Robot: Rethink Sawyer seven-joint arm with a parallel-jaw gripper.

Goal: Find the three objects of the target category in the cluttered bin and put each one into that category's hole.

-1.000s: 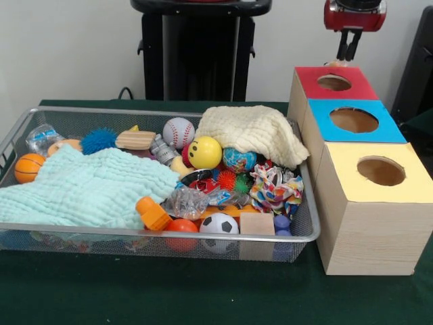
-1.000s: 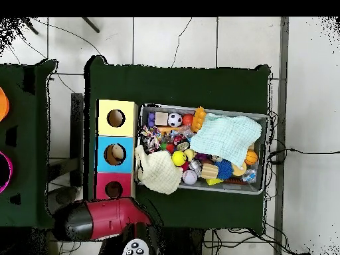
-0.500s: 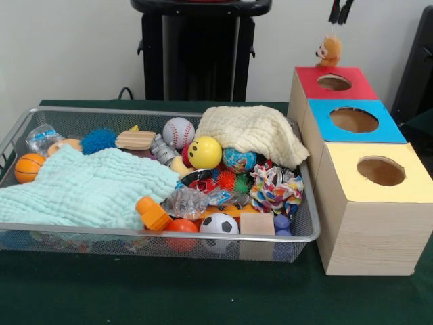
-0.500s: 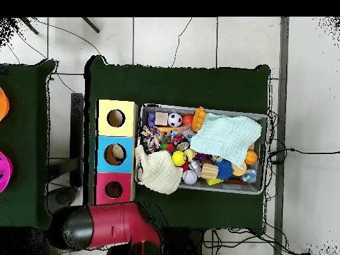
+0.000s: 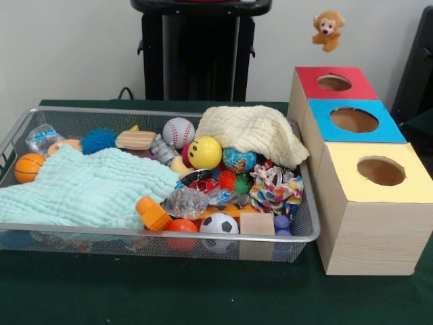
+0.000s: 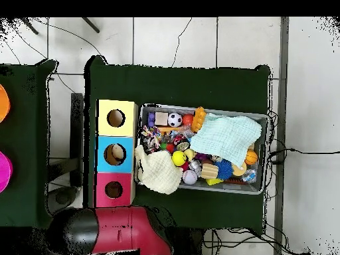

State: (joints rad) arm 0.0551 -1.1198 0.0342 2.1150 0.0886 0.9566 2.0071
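Observation:
A small brown monkey plush hangs in the air above and just behind the red-topped box, near the top edge of the front view. No gripper shows above it; what holds it lies beyond the picture's top. In the overhead view only the red and black arm shows, low down beside the red box. The wire bin holds many toys: a baseball, a yellow smiley ball, a soccer ball, a small basketball.
A blue-topped box and a yellow-topped box stand in line with the red one, right of the bin. A mint cloth and a cream cloth cover part of the bin. A pale object lies inside the blue hole.
The gripper rose from just above the red box out of the picture's top. The monkey plush went up with it, from the box's rim to high in the air.

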